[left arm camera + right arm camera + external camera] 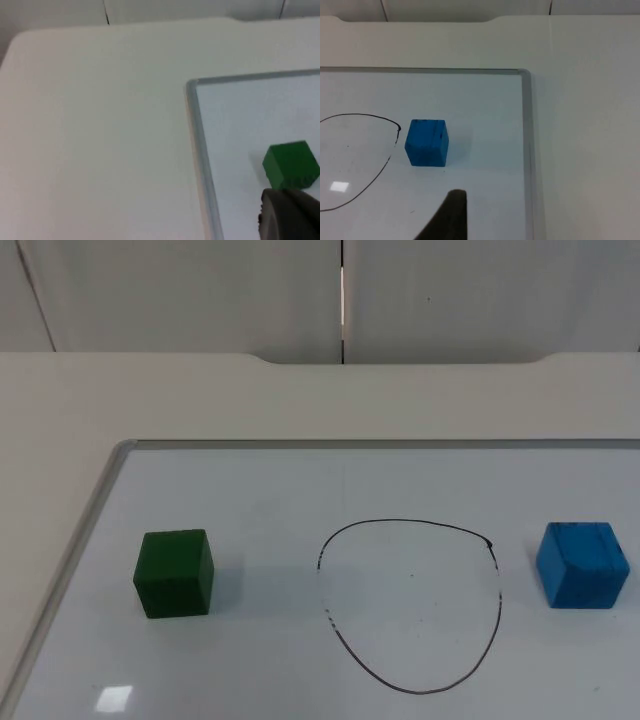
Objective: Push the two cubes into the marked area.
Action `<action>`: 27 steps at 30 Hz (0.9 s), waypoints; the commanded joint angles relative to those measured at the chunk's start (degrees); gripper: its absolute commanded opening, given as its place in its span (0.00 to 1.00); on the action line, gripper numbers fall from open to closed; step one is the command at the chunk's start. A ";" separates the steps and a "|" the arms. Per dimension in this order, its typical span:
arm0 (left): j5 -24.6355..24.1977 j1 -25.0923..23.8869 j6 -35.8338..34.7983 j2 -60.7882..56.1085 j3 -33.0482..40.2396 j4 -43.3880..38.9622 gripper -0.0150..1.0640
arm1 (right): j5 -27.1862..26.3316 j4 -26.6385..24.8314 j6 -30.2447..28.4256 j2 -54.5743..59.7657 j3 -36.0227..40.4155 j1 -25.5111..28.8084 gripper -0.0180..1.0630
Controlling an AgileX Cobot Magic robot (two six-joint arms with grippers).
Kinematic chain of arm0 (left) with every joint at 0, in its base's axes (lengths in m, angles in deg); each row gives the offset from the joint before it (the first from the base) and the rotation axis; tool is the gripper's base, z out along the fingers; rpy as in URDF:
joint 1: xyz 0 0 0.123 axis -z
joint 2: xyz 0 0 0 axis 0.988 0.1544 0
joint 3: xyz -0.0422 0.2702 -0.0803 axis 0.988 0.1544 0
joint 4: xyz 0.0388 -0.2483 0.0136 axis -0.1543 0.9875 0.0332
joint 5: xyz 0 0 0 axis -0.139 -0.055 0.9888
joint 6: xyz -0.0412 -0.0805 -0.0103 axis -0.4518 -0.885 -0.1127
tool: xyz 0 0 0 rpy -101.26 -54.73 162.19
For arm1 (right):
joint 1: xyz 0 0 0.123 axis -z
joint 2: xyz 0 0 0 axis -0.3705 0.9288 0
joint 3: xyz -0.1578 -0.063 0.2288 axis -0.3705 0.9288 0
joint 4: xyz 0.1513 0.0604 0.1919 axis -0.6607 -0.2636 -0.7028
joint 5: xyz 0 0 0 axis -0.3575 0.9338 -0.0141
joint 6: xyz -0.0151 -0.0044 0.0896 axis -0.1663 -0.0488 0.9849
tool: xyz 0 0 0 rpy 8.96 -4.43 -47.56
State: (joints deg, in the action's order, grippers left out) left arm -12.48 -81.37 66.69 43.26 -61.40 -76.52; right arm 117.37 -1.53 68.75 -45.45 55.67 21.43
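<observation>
two cubes flank the drawn loop (410, 605): green cube (175, 573) toward the whiteboard's (300, 480) left edge, blue cube (582, 565) toward its right; state of either gripper's jaws cannot be told.

Cubes: two, one green cube (175, 573), one blue cube (582, 565). One drawn outline (410, 605). One whiteboard (300, 480) on the bench (150, 395).

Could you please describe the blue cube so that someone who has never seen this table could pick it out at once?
On the white table lies a whiteboard with a metal frame, and a black hand-drawn loop sits on it. The blue cube stands just outside that loop, on the right arm's side. Its blue colour and dark scuffs set it apart from the green cube across the loop.
</observation>
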 commanded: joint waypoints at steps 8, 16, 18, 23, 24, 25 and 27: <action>1.29 0.27 -0.02 20.61 -3.32 0.70 0.01 | -0.53 0.01 0.05 -0.17 0.07 -0.24 0.99; 4.26 0.27 -0.02 35.31 -4.24 5.60 0.01 | -0.53 0.01 0.05 -0.17 0.07 -0.24 0.99; 7.81 0.27 0.98 39.78 -4.24 7.39 0.01 | -0.53 0.01 0.05 -0.17 0.07 -0.24 0.99; 11.31 0.27 4.60 47.17 -4.24 11.52 0.01 | -0.42 0.01 0.05 -0.17 0.07 -0.24 0.99; 11.31 0.25 5.69 48.84 -4.24 12.89 0.01 | -0.42 0.01 0.05 -0.17 0.07 -0.24 0.99; 11.59 0.25 6.59 50.26 -4.24 14.22 0.01 | -0.42 0.01 0.05 -0.17 0.07 -0.24 0.99; 12.39 0.25 7.49 51.33 -4.24 15.74 0.01 | -0.42 0.01 0.05 -0.17 0.07 -0.24 0.99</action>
State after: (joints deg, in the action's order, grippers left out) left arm -1.12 -81.37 73.02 94.26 -65.16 -62.88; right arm 117.37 -1.53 68.65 -45.45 55.67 21.43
